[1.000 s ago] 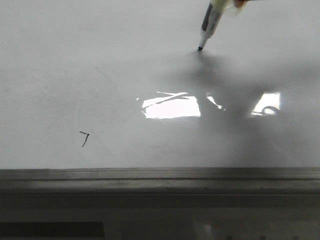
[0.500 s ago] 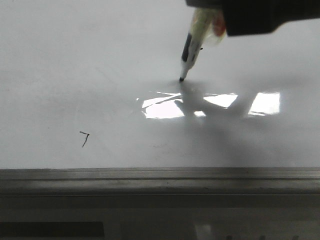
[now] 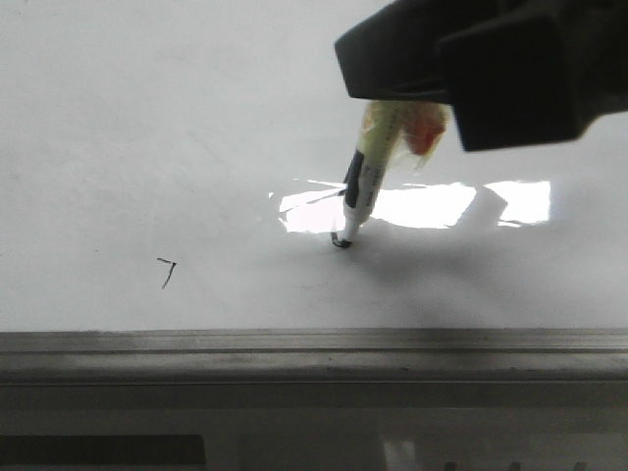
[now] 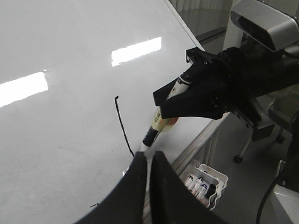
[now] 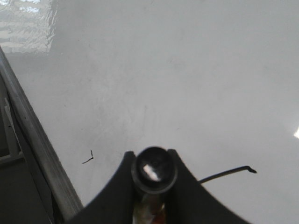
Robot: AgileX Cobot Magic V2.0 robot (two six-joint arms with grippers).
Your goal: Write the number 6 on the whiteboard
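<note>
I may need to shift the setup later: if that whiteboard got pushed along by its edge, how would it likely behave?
The whiteboard looks stiff: it lies flat, with a metal frame edge. Its glossy, glare-showing face would probably be slippery to grip. It would likely slide rather than tip. The marker in the right gripper would drag.

Marker sweeps down the board, leaving a stroke.
The right end effector (image 3: 392, 98) now fills the upper right of the front view, and its marker (image 3: 361, 186) tip sits lower, at centre frame by the glare, with the long slanted stem of the number 6 (image 4: 121, 123) drawn behind it on the whiteboard (image 3: 147, 128).
</note>
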